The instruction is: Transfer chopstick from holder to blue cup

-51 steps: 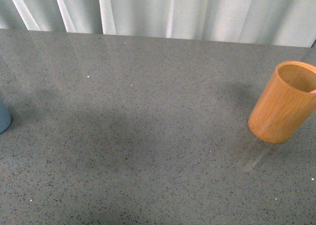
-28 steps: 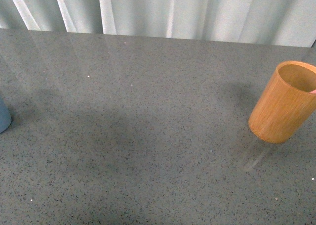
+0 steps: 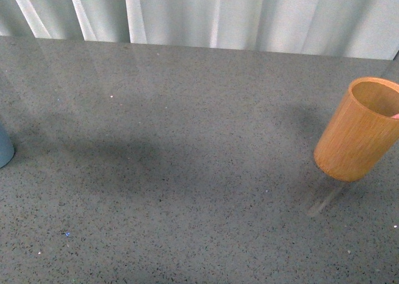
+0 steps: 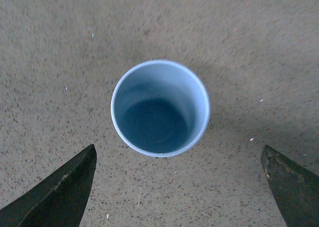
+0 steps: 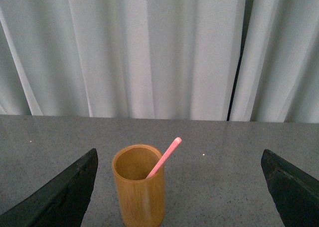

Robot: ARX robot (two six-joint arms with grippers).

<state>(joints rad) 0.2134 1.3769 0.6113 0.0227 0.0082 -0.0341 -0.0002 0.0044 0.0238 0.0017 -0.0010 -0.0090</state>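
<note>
Blue cup (image 3: 3, 148) at far left edge of the table (image 3: 187, 171), empty; left gripper (image 4: 178, 148) spread wide above it. Far right, wooden holder (image 5: 139, 197) with pink chopstick (image 5: 164, 158) leaning inside; right gripper (image 5: 179, 151) spread wide, facing it, holding nothing.

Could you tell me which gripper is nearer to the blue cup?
Left. The left gripper hangs right above the blue cup, looking down into its empty mouth. The right gripper faces the wooden holder with the pink chopstick, across the table from the cup.
</note>
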